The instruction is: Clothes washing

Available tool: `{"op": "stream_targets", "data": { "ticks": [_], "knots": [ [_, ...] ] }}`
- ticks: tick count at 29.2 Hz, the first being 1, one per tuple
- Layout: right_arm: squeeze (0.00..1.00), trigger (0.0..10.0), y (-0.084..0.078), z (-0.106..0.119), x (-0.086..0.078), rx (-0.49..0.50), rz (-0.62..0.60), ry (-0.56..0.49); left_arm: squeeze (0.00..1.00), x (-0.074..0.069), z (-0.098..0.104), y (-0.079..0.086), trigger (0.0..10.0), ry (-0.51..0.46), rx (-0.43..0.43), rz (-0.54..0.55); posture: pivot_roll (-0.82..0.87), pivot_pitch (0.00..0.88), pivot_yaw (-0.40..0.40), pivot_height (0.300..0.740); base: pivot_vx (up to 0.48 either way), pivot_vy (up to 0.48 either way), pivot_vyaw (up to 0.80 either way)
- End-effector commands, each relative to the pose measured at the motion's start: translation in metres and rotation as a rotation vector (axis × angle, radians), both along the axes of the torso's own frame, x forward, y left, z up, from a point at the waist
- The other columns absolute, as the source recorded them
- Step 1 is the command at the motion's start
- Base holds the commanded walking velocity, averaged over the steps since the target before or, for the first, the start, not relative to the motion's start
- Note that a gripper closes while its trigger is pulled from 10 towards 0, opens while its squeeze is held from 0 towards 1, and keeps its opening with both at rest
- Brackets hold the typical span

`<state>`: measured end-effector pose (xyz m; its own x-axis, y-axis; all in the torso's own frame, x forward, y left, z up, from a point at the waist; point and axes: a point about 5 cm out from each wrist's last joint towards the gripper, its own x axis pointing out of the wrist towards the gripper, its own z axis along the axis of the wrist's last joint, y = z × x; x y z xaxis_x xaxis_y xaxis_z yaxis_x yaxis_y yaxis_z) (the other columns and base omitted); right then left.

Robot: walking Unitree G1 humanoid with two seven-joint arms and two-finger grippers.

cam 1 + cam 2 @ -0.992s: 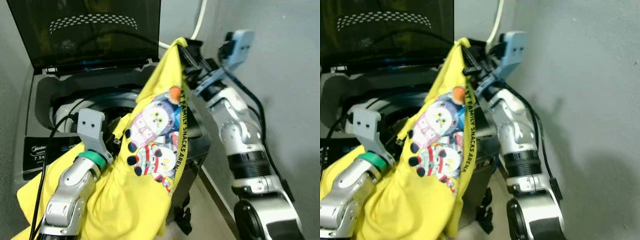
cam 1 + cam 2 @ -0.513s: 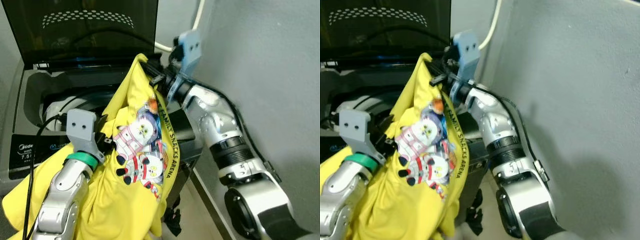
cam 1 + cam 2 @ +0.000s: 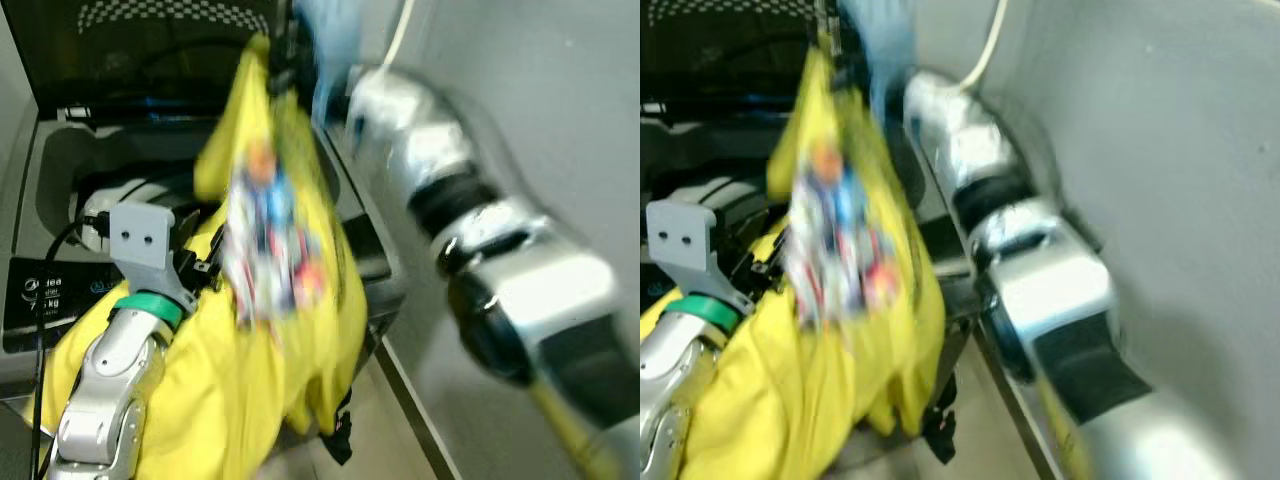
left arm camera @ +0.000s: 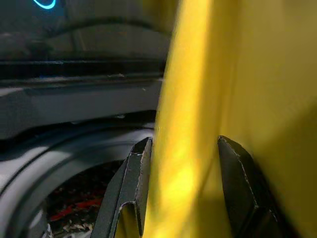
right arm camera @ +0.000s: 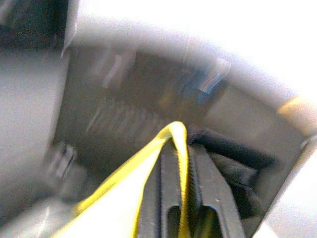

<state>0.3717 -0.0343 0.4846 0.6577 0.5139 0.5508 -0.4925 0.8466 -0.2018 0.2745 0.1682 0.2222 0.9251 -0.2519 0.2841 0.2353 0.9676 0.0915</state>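
Swinging leftward since a second ago, the right arm has carried the shirt's top edge from beside the wall to a spot high over the washer, in front of its raised lid; the motion blurs both head views. I judge this as lining the garment up above the drum for a drop.

On the left, the left gripper sits at the drum's rim as before, its fingers spread with a yellow fold running between them; whether they press it I cannot tell. In the middle, the shirt hangs long, its cartoon print facing out, the lower half draped outside the washer's front. At the top, the right gripper has its fingers pressed together on a thin yellow hem.

To the right, a white hose and the wall stand close. The dangling lower cloth and the left arm in front of it could keep the shirt from falling in cleanly.
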Motion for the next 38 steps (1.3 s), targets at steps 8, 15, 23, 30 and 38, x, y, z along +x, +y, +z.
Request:
{"op": "stream_targets", "data": {
  "ticks": [8, 15, 23, 30, 38],
  "knots": [
    [0.0, 10.0, -0.076, 0.103, -0.056, 0.434, -0.059, -0.258, 0.0, -0.004, -0.013, -0.002, 10.0, 0.064, 0.009, -0.001, 0.15, 0.025, -0.114, 0.74, 0.0, 0.0, 0.0],
    [0.0, 10.0, -0.02, 0.007, 0.001, 0.069, 0.006, -0.026, 0.0, 0.003, -0.01, -0.009, 10.0, 0.067, 0.011, -0.037, 0.13, 0.019, -0.089, 0.74, 0.0, 0.0, 0.0],
    [0.0, 10.0, 0.023, -0.095, 0.023, -0.149, 0.209, 0.206, 0.0, 0.003, -0.008, -0.007, 10.0, 0.066, 0.018, -0.035, 0.13, 0.02, -0.078, 0.74, 0.0, 0.0, 0.0],
    [0.0, 10.0, 0.055, -0.155, 0.016, -0.322, 0.382, 0.323, 0.0, 0.003, -0.007, -0.008, 10.0, 0.064, 0.02, -0.037, 0.14, 0.021, -0.083, 0.74, 0.0, 0.0, 0.0],
    [0.0, 10.0, 0.073, -0.208, 0.003, -0.551, 0.542, 0.426, 0.0, 0.001, -0.009, -0.007, 10.0, 0.072, 0.021, -0.033, 0.14, 0.019, -0.099, 0.74, 0.0, 0.0, 0.0]
  ]
}}
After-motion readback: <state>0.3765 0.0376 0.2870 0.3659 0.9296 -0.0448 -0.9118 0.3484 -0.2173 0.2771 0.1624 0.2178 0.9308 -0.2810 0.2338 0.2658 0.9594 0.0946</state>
